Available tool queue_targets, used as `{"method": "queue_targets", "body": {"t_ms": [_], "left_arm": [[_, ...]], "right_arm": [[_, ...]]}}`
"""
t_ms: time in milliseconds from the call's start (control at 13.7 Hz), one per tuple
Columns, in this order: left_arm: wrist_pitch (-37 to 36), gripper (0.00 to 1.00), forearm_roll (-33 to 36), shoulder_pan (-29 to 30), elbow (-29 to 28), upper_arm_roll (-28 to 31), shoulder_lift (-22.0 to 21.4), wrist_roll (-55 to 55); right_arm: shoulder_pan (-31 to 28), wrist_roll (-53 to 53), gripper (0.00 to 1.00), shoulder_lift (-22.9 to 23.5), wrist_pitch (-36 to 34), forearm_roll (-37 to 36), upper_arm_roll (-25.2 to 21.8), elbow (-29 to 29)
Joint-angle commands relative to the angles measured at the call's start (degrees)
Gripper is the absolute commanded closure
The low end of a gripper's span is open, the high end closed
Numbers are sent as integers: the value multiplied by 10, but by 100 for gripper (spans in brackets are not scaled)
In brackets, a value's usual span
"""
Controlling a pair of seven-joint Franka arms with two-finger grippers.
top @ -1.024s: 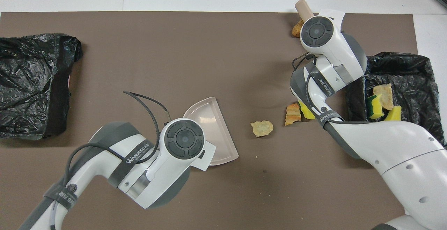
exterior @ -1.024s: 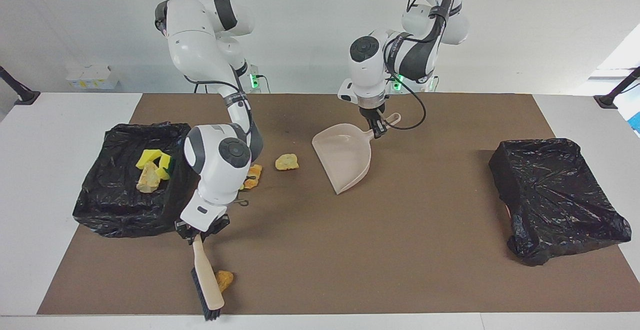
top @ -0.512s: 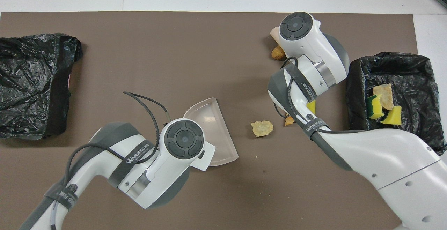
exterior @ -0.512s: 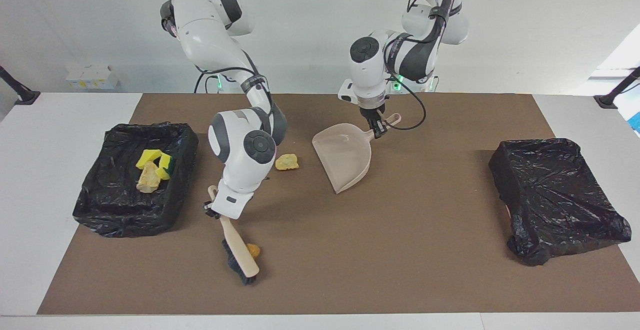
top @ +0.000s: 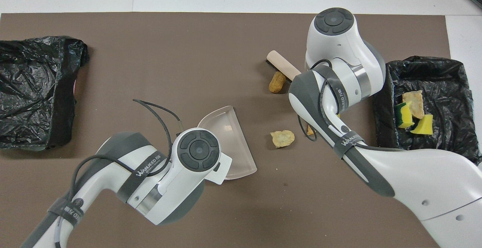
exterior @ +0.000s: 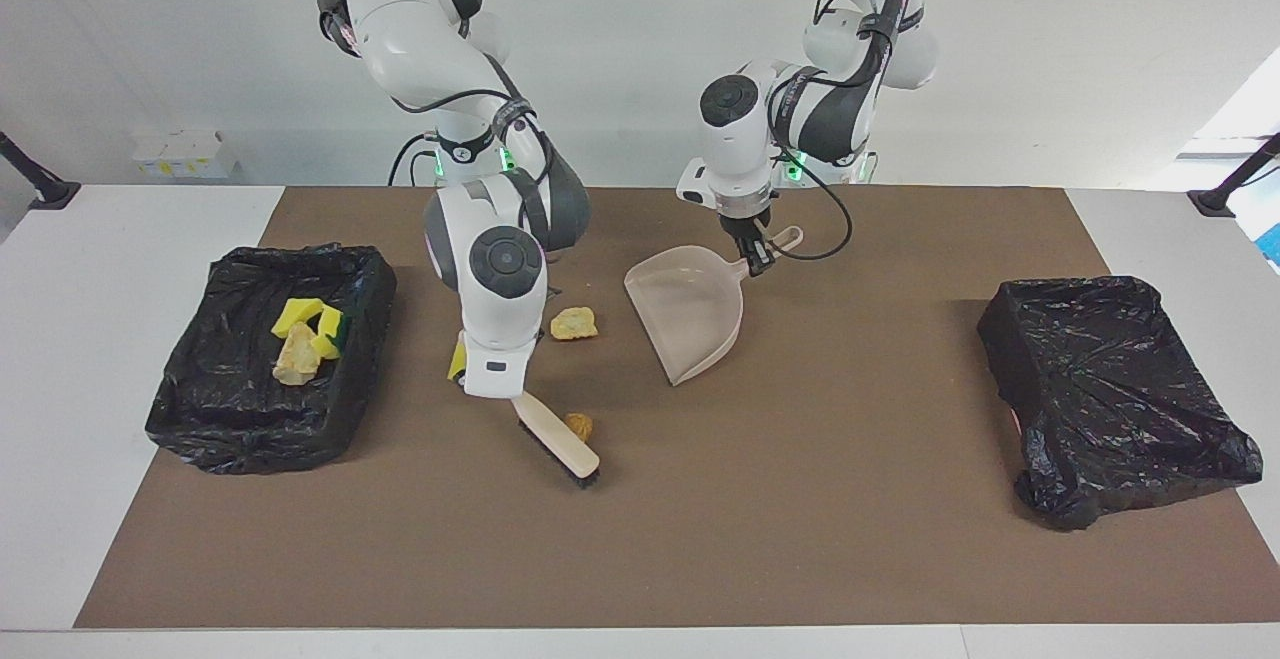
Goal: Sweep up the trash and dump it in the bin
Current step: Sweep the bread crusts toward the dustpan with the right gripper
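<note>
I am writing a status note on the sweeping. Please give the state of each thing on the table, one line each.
Brush: held by right gripper, bristles on mat against orange lump.
Dustpan: handle held by left gripper, mouth toward scraps.
Pale lump: loose on mat.
Bin with scraps: holds sponges, bread piece.
Other bin: nothing visible inside.

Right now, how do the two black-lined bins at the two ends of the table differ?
The bin at the right arm's end holds trash: yellow sponge pieces and a tan lump. The bin at the left arm's end shows no trash inside. The first bin has level, boxy walls; the second looks tilted and more crumpled. Both are lined with black plastic and sit at the brown mat's edges.
</note>
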Motion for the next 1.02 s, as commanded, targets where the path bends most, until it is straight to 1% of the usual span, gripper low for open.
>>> {"method": "queue_targets", "body": {"t_ms": [0, 146, 219, 366, 512, 658, 804, 878, 951], "left_arm": [[0, 100, 2, -3, -23, 6, -20, 8], [8, 100, 2, -2, -23, 7, -18, 3], [11, 100, 2, -1, -20, 7, -15, -6], [25, 100, 1, 3, -20, 9, -13, -11], [22, 100, 2, 7, -21, 8, -11, -11], [28, 100, 2, 2, -22, 8, 0, -23], [29, 100, 3, 2, -22, 8, 0, -25], [23, 100, 3, 0, -23, 8, -1, -25], [21, 100, 3, -1, -30, 7, -5, -25]], "right_arm": [[-39, -10, 100, -49, -16, 26, 7, -26], [-69, 22, 100, -63, -45, 25, 7, -31], [-84, 34, 100, -76, -53, 25, 7, -51], [-111, 53, 100, -110, -45, 26, 8, -118], [-118, 106, 100, -147, -27, 26, 8, -187], [-112, 194, 100, -200, 32, 26, 7, -286], [-111, 226, 100, -251, 108, 26, 7, -385], [-118, 233, 100, -267, 148, 26, 7, -424], [-123, 242, 100, -275, 173, 27, 7, -444]]}}
